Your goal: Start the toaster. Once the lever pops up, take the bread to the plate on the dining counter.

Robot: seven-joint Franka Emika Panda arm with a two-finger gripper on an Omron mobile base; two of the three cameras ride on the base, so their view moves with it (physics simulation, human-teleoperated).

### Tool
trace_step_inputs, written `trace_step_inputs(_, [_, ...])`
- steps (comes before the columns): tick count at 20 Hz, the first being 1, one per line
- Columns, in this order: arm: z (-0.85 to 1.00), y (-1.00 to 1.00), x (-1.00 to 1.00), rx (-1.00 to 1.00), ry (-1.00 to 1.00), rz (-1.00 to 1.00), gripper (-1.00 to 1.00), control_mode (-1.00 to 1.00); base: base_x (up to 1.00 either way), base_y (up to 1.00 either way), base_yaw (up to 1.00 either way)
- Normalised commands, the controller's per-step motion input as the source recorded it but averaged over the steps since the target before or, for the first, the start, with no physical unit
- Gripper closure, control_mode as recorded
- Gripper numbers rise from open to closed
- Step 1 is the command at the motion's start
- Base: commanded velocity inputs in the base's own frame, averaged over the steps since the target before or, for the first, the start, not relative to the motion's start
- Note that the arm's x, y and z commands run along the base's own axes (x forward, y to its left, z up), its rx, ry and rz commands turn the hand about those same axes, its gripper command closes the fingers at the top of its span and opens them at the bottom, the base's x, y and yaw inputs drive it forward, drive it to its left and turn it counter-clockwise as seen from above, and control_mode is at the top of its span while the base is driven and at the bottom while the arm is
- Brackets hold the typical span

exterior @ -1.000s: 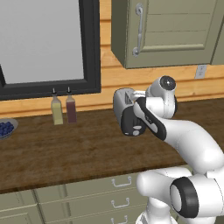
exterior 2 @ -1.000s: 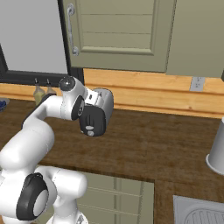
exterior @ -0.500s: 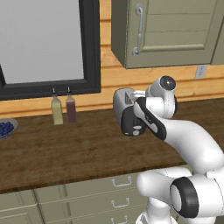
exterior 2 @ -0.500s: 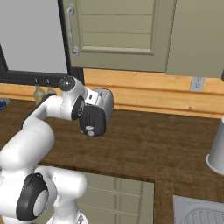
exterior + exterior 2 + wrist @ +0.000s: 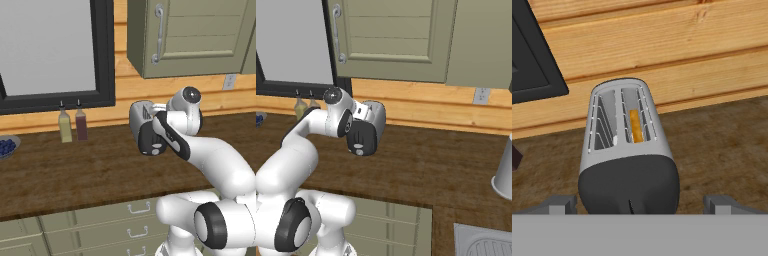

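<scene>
The toaster [image 5: 626,150] stands on the brown worktop against the wooden wall, its black end face toward the hand camera. The bread [image 5: 635,126] sits upright as a tan slice in the right-hand slot. From the base views the toaster [image 5: 139,116] [image 5: 375,116] is partly hidden by my forearm. The lever [image 5: 358,146] shows as a small pale mark on the black face. My gripper [image 5: 640,204] hovers in front of and above that face, open, its fingertips [image 5: 562,204] wide apart with nothing between them. The plate and the dining counter are out of view.
Two bottles [image 5: 64,127] [image 5: 81,124] stand left of the toaster under the black-framed window. A bowl of blue berries [image 5: 6,146] lies far left. A pale container [image 5: 504,172] and a sink [image 5: 486,245] are to the right. Olive cupboards [image 5: 195,35] hang above.
</scene>
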Motion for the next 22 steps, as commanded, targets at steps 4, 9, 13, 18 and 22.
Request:
trace_step_inputs(4, [0.00,0.00,0.00,0.00,0.00,0.00,-1.00,-1.00,0.00,0.00,0.00])
trace_step_inputs(9, [0.00,0.00,0.00,0.00,0.00,0.00,-1.00,-1.00,0.00,0.00,0.00])
trace_step_inputs(13, [0.00,0.00,0.00,0.00,0.00,0.00,-1.00,-1.00,0.00,0.00,0.00])
trace_step_inputs(18, [0.00,0.00,0.00,0.00,0.00,0.00,-1.00,-1.00,0.00,0.00,0.00])
trace_step_inputs(22, [0.00,0.00,0.00,0.00,0.00,0.00,-1.00,-1.00,0.00,0.00,0.00])
